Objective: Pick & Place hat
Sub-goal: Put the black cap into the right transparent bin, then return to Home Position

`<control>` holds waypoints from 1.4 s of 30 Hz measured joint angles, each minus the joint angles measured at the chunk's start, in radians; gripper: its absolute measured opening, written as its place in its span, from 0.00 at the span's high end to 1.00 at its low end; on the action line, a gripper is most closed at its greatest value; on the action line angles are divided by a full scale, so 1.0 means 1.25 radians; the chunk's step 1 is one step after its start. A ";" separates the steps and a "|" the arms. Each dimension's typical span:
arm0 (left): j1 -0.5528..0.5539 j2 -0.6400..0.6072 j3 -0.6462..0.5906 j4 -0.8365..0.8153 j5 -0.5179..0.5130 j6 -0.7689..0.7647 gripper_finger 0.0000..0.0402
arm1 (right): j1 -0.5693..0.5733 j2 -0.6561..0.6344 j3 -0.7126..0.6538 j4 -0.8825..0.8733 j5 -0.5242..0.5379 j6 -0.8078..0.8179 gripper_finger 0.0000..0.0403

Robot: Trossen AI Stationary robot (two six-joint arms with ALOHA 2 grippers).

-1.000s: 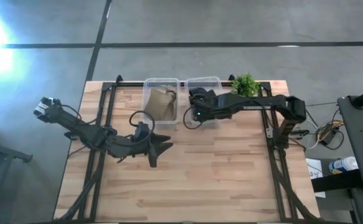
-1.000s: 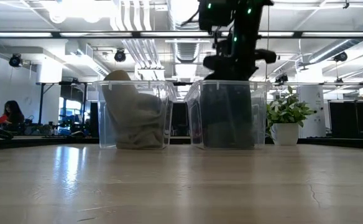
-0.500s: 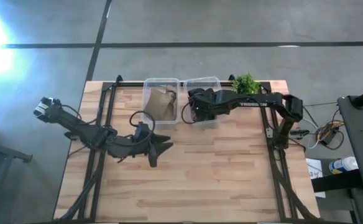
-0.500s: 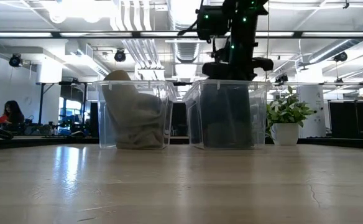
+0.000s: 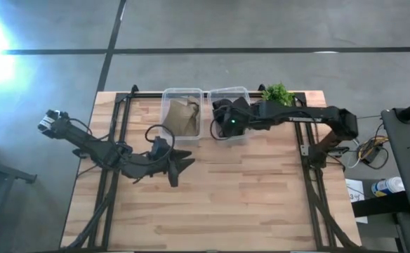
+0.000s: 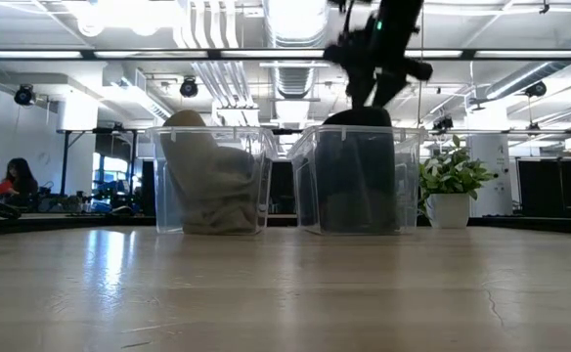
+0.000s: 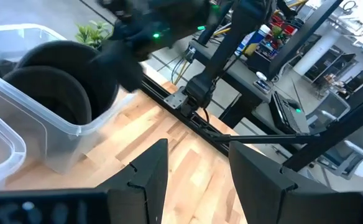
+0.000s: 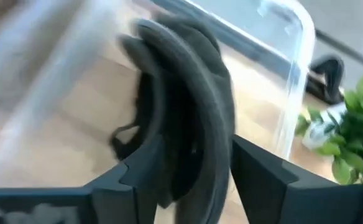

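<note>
A dark hat (image 8: 188,93) is in the right clear bin (image 5: 229,91) at the table's far edge. In the low view its top (image 6: 357,119) shows just above the bin's rim. My right gripper (image 5: 222,117) is over this bin, letting go of the dark hat. It also shows in the low view (image 6: 372,90). The left wrist view shows the dark hat (image 7: 57,87) inside the bin. A tan hat (image 5: 182,116) rests in the left clear bin (image 5: 182,91). My left gripper (image 5: 184,166) hovers open and empty over the table's middle, nearer its left side. My right gripper is releasing a raised edge of the dark hat (image 8: 197,152) between its two fingers (image 8: 135,177), coming from above and slanting down into the bin. The cloth stands up between the fingers. The hat's lower part is still inside the bin walls.
A small potted plant (image 5: 277,95) stands right of the bins at the far edge, and also shows in the low view (image 6: 450,171). Bare wooden tabletop (image 5: 247,197) lies in front of the bins. A person sits far off in the room (image 6: 12,181).
My right gripper has risen over the right bin and tipped. The dark hat has come up with it, and its top now shows above the bin's rim. The right arm's elbow has swung toward the table's right edge.
</note>
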 joint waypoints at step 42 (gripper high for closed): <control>0.209 -0.038 -0.099 0.190 0.711 0.157 0.59 | 0.326 -0.758 -0.545 0.582 -0.330 -0.318 0.65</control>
